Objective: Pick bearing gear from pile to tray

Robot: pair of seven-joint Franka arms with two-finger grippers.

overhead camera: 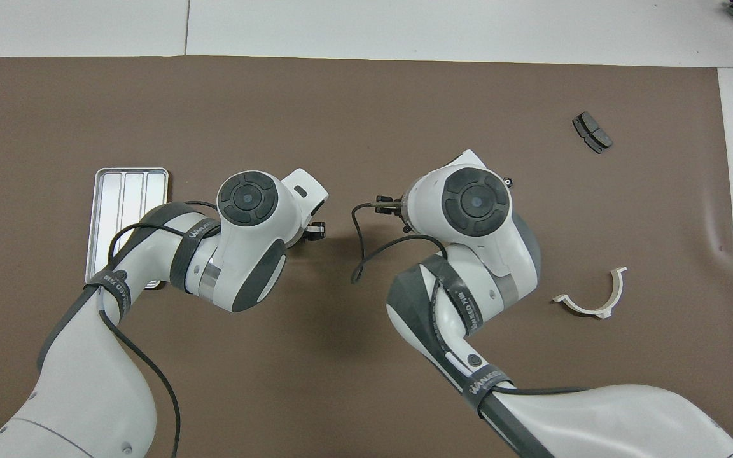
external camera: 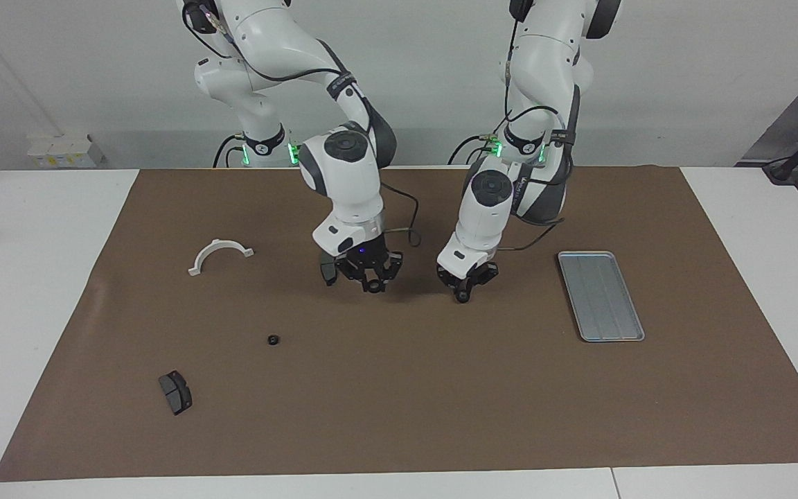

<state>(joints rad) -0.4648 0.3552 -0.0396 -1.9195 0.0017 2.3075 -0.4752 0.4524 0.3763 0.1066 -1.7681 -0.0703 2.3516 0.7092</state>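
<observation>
Lying loose on the brown mat (external camera: 399, 416), one small black gear (external camera: 273, 339) sits toward the right arm's end of the table, touching nothing. In the overhead view it shows only as a speck (overhead camera: 507, 182) at the edge of the right arm's wrist.

Pile, such as it is, is spread out:
- White half-ring bracket (external camera: 220, 255), nearer the robots than the gear, flat on the mat.
- Dark pad (external camera: 175, 392), farther from the robots than the gear, near the mat's corner.
- Second dark pad (external camera: 328, 270), partly covered by the right gripper.

Tray (external camera: 600, 294) lies at the left arm's end, well apart from the gear, long side running away from the robots. The left arm covers one corner of it in the overhead view.

Left gripper (external camera: 465, 294) hangs low over the mat between the second pad and the tray, fingertips a little apart. Whether anything sits between them cannot be told.

Right gripper (external camera: 371, 284) is raised over the mat, some way from the second pad. Open or closed cannot be told.

Mat covers most of a white table (external camera: 25, 277). A plain white wall (external camera: 406, 83) stands at the robots' end. Green lights glow at both arm bases.
</observation>
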